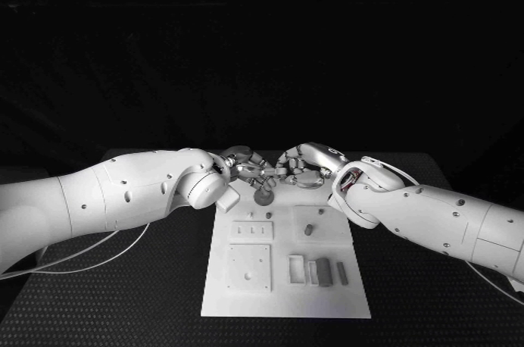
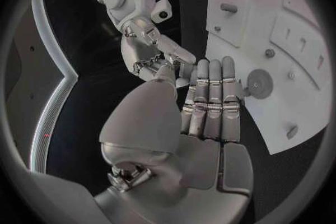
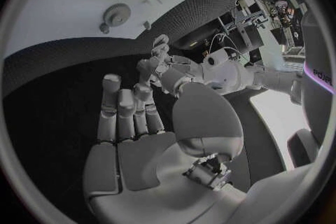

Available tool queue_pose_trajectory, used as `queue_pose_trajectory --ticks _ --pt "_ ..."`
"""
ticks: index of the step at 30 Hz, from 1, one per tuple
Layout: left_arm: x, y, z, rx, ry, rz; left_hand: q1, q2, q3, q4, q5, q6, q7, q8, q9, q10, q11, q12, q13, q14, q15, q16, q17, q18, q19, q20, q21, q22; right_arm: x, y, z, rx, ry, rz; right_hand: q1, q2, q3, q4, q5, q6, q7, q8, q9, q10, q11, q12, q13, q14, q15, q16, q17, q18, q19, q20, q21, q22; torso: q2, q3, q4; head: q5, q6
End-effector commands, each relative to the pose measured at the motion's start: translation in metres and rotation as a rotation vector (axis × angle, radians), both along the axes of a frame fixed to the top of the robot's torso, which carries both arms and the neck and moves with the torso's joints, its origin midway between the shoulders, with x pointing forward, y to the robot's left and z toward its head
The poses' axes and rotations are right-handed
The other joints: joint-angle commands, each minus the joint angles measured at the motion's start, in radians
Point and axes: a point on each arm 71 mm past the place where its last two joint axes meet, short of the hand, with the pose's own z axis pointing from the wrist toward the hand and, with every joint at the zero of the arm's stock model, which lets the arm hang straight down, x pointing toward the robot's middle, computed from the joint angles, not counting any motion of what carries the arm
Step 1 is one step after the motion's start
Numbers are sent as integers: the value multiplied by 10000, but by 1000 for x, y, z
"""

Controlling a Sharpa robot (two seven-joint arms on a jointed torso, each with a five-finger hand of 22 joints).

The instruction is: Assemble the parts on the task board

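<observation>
Several parts (image 1: 324, 272) lie in the board's (image 1: 286, 305) near recesses, upright in none that I can tell; a peg (image 1: 309, 229) sits mid-board, and a round disc (image 1: 262, 197) rests near the far edge. Beyond it, over the bench (image 1: 131, 286), I have both robot hands close together. Left robot hand (image 1: 249, 170): fingers straight and side by side, empty. Right robot hand (image 1: 303, 167): fingers closed on a small part. My judgement: a part is already picked; this is a handover between the hands. Next I need the left hand to close on the part that the right hand holds.
</observation>
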Motion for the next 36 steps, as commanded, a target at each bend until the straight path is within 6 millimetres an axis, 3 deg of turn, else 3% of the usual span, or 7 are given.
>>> queue_pose_trajectory --ticks 1,15,22,25,29,36 --pt "-1 -4 1 -138 31 -202 -105 5 -32 -8 -45 -37 39 -46 4 -73 -28 -56 17 -73 -7 -45 15 125 -82 -7 -52 16 -2 4 0 -16 -73 209 53 2 49 -16 44 740 328 80 196 13 -74 44 -12 9 -58 48 -14 137 84 -6 40 139 -1 -1 0 12 -9" --pt "-1 -9 2 -457 66 -138 -96 129 14 -6 -44 25 13 -28 8 -87 -23 -96 39 -24 -28 -31 59 143 -52 -19 -41 51 -3 10 0 -17 -31 278 46 -3 50 -13 44 746 327 79 200 15 -76 46 -26 15 -60 43 -22 137 87 -9 36 136 5 -3 -10 24 -27" --pt "-1 -9 -1 -622 201 -43 -84 324 53 -8 -44 79 -12 -15 9 -39 -41 -122 65 -27 -30 -46 88 142 -59 -21 -52 76 -2 10 -1 -79 43 297 43 -3 51 -12 44 749 326 80 201 16 -76 46 -33 17 -61 40 -26 137 86 -10 34 135 2 -6 -16 -7 -36" --pt "-1 -9 -1 -643 162 -23 -30 487 91 -16 -40 123 -33 -3 11 4 -58 -133 85 -25 -35 -55 108 143 -68 -25 -61 92 -2 11 -1 -97 67 306 42 -4 51 -12 44 750 325 80 202 16 -77 47 -36 17 -61 39 -28 137 86 -10 33 134 3 5 -13 -11 -56" --pt "-1 -10 -1 -669 145 -66 315 1058 163 -41 -41 141 -45 -23 -5 27 -62 -211 121 -54 -32 -96 158 129 -126 -20 -105 131 -2 11 -1 -95 85 316 39 -2 52 -11 44 752 325 80 204 16 -77 47 -40 18 -61 37 -30 137 86 -11 31 134 5 2 -2 -19 -73" --pt "0 -9 -1 -783 172 58 662 1269 166 -43 -35 218 -73 0 3 93 -89 -251 169 -69 -21 -128 206 119 -150 -12 -134 170 -2 10 -1 -117 106 300 37 -4 53 -12 44 756 323 81 206 16 -78 48 -46 19 -62 34 -34 137 85 -12 30 133 1 0 -1 -5 -76"
